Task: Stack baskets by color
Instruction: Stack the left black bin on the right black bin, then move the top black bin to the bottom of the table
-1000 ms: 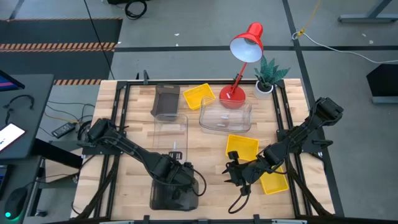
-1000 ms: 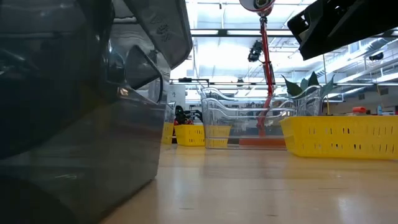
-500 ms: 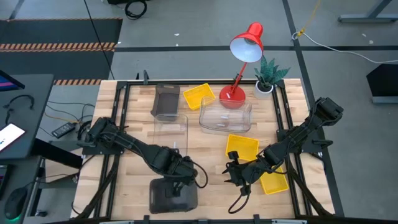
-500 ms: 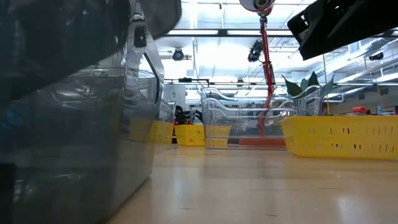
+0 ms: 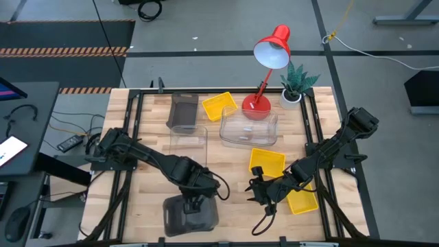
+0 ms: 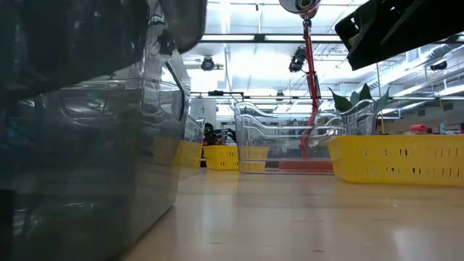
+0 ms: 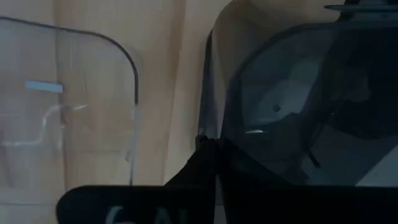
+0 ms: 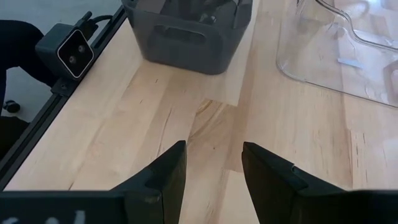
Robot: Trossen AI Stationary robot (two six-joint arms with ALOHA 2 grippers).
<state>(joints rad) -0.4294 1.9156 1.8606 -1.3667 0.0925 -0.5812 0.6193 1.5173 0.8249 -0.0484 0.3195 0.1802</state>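
Observation:
A dark grey basket [image 5: 191, 218] stands near the table's front edge, left of centre, and it fills the left of the low view [image 6: 80, 167]. My left gripper [image 5: 195, 200] stands over the basket's far rim, pointing down, shut on it. In the low view a dark tilted shape [image 6: 94, 29] shows above the basket's rim; I cannot tell what it is. My right gripper [image 5: 258, 192] waits open to the right, above bare wood, with its fingers [image 8: 158, 177] apart and nothing between them. My left gripper has the dark grey basket by the rim of its far wall [image 7: 206, 118], which runs straight in between the two shut fingers [image 7: 212, 155]. The fingers come from above, pointing down. The basket's bottom looks to be on the table in the low view.
Another dark grey basket [image 5: 182, 112] and a yellow one [image 5: 219, 105] sit at the far edge. Two clear baskets [image 5: 188, 144] [image 5: 248, 128] lie mid-table. Two more yellow baskets [image 5: 266, 162] [image 5: 302, 200] are by the right arm. A red lamp [image 5: 258, 107] and a plant [image 5: 296, 84] stand far right.
My left gripper has risen a little, drawn toward the far edge and rolled, staying shut. The dark grey basket, tilted and reaching farther up the table a second ago, has come down closer to level near the front edge.

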